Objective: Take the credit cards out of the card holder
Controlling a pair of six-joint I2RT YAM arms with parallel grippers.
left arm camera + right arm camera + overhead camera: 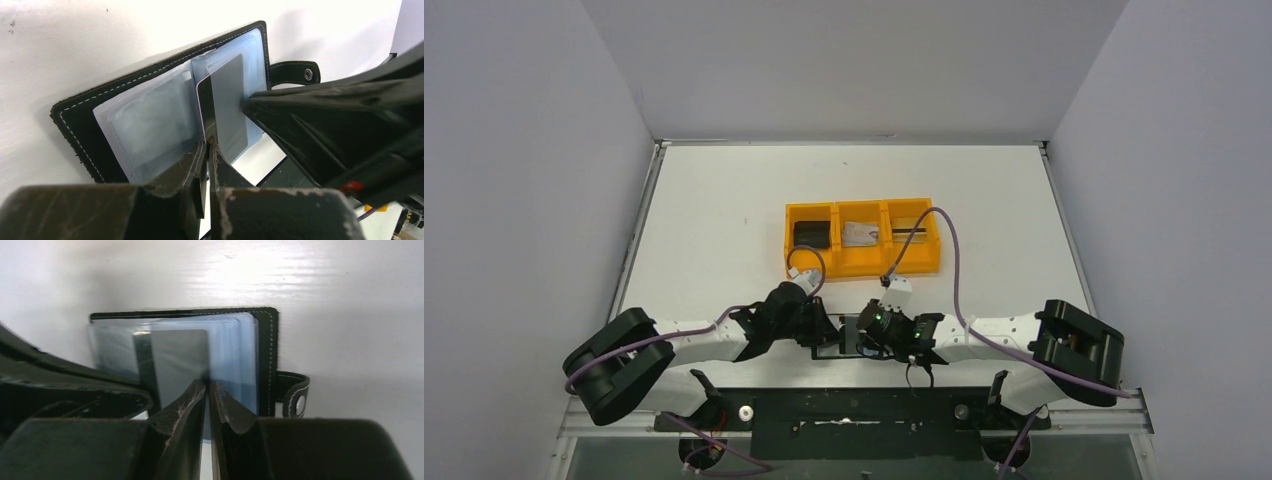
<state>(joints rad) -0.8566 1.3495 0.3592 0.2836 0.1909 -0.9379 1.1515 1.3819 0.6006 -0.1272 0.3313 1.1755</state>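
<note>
Closest to the left wrist camera, at the bottom middle of its picture, the left pincer (210, 145) is squeezed shut on the bottom edge of a grey card (227, 105). The card has a dark stripe down one side. It stands up out of the card holder (75, 125), which lies open and flat on the white table (75, 40). The holder is black with white stitches, it has shiny blue-grey pockets inside, and a small black tab (292, 72) sticks out at the upper right.

In the right wrist picture, the right pincer (207, 385) sits at the bottom middle. Its two fingers are almost together, with only a thin slit between them. The tips meet at the side edge of the grey card, right where the clear pockets begin. It is too hard to see if they pinch the card or a pocket.

From above, the holder lies in the lower middle of the picture, between the two pincers. Above it sits an orange tray (864, 268) with three boxes. The left box has a black block (812, 234), the middle one a silvery card (860, 234), and the right one a gold card (909, 231).
</note>
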